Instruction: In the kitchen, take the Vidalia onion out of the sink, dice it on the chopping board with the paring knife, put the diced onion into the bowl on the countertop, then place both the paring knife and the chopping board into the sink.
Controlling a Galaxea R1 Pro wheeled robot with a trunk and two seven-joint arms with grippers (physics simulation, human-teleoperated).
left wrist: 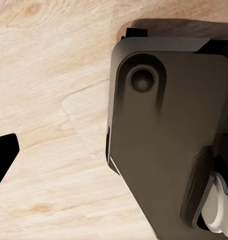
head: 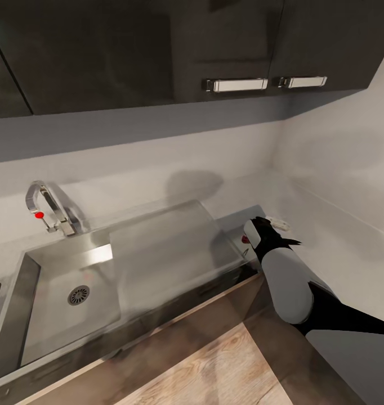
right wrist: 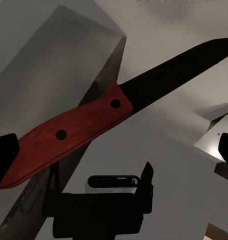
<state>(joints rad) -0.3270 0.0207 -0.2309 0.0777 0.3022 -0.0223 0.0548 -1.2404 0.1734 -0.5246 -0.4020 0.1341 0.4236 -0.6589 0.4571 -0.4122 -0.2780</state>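
Sink (head: 62, 315) takes up the near left stretch of the countertop (head: 237, 216), its rectangular basin bare around the round drain (head: 78, 295), the chrome faucet (head: 50, 209) with its red dot standing at the back left corner and the flat drainboard (head: 169, 247) running toward the right end. At the far left edge of the head view a dark brown sliver lies beside the sink; what it is cannot be told. The right arm (head: 288, 275) reaches over the right end of the countertop beyond the drainboard, where something small and white (head: 279, 223) lies near the wall. In the right wrist view the right gripper (right wrist: 114, 150) is open over the paring knife (right wrist: 114, 105) with its red handle, 2 rivets showing, the dark blade pointing away. The left wrist view looks down on wood flooring (left wrist: 48, 100) and the robot's dark base (left wrist: 169, 140); one black fingertip (left wrist: 2, 155) shows at the edge, and whether the left gripper is released or closed cannot be told
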